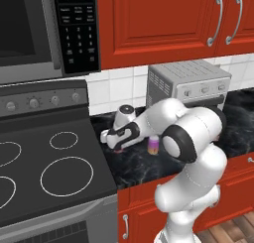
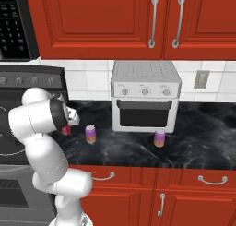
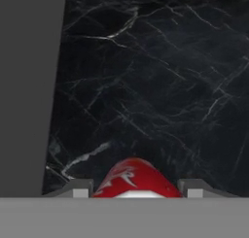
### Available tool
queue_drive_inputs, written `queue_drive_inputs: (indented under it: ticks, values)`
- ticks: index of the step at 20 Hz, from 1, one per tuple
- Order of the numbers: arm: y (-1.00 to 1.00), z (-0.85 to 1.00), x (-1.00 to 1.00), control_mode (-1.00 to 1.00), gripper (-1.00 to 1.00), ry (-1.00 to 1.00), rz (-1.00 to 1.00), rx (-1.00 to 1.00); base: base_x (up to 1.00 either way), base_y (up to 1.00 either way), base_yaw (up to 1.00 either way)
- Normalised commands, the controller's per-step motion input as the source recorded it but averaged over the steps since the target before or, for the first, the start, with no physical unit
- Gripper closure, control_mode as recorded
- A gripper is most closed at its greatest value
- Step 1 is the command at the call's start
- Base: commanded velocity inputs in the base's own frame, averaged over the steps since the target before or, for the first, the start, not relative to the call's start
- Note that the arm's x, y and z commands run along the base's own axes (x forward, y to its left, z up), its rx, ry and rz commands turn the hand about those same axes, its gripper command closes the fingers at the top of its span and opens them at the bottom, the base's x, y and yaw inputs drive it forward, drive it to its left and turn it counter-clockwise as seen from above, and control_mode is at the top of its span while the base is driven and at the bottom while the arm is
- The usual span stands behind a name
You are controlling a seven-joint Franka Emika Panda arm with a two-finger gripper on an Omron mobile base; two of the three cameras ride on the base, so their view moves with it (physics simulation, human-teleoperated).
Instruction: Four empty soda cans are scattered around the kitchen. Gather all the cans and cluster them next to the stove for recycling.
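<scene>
Gently Does It: A Thin Red Can in the Pinch, Right Beside the Stove

Broadly, the stove [image 1: 59,157] fills the left of the scene, its flat black cooktop meeting the black marbled counter [image 2: 184,146] along a straight edge. On that counter, against the tiles, stands the toaster oven [image 2: 145,97]. Two purple-pink cans rest upright in front of it: one [image 2: 91,133] near the arm, the other [image 2: 159,138] further right, well apart from the stove.

Smallest of all is the red can [image 3: 134,178], pinched between the fingers of the gripper [image 3: 134,189]. The jaws are pressed onto its sides, and it sits low over the counter just beside the stove's edge.

An empty can like this is probably very light, so lifting it asks for almost nothing. Its wall is likely thin and easily dented, and the painted surface smooth enough to slip. The safest hold seems to be across the middle of the body, squarely on opposite sides, with only modest squeeze. Tipped, it would likely roll, so it should be set down upright.
</scene>
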Motion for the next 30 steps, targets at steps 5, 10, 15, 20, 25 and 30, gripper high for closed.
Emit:
queue_drive_inputs:
  ticks: [5, 10, 15, 20, 25, 30]
  values:
    - [0.0, -0.3, 0.09, -1.0, 1.0, 0.05, 0.0, 0.0, 0.0, 0.0, 0.0]
    - [0.0, -0.36, 0.01, -1.0, 1.0, 0.05, 0.0, 0.0, 0.0, 0.0, 0.0]
    - [0.0, -0.37, -0.01, -1.0, 1.0, 0.04, 0.0, 0.0, 0.0, 0.0, 0.0]
    - [0.0, -0.38, -0.05, -1.0, 1.0, 0.01, 0.0, 0.0, 0.0, 0.0, 0.0]
    - [0.0, -0.38, -0.12, -1.0, 1.0, 0.0, 0.0, 0.0, 0.0, 0.0, 0.0]
    - [0.0, -0.33, -0.18, -1.0, 1.0, 0.0, 0.0, 0.0, 0.0, 0.0, 0.0]
